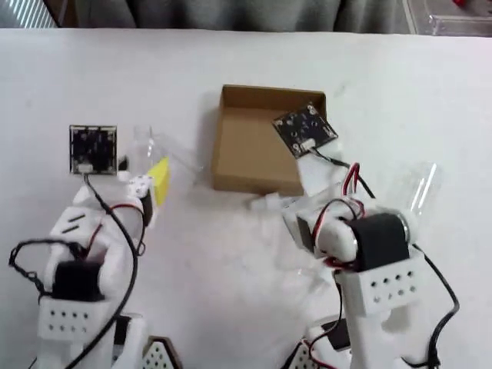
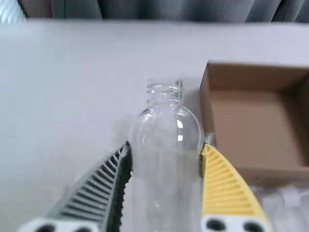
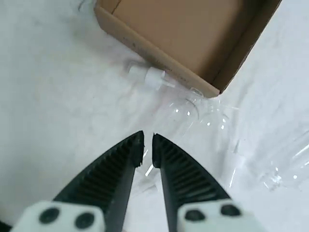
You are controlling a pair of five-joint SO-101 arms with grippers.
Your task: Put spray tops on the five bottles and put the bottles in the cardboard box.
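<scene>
A clear bottle (image 2: 164,140) stands upright on the white table with its threaded neck (image 2: 164,89) bare. My left gripper (image 2: 164,154) is shut on the bottle's body, the grey finger on one side and the yellow finger (image 1: 159,181) on the other. The open cardboard box (image 1: 257,183) (image 2: 251,121) (image 3: 183,24) sits just beside it with nothing inside. My right gripper (image 3: 147,140) hovers shut over the table near the box's corner. A white spray top (image 3: 149,76) (image 1: 267,204) lies against the box wall, beside a clear bottle (image 3: 186,108) on its side.
Another clear bottle (image 1: 419,188) (image 3: 285,159) lies on the table to the right of the right arm (image 1: 361,238). Grey curtains hang beyond the table's far edge. White tabletop stretches left of the box and behind it.
</scene>
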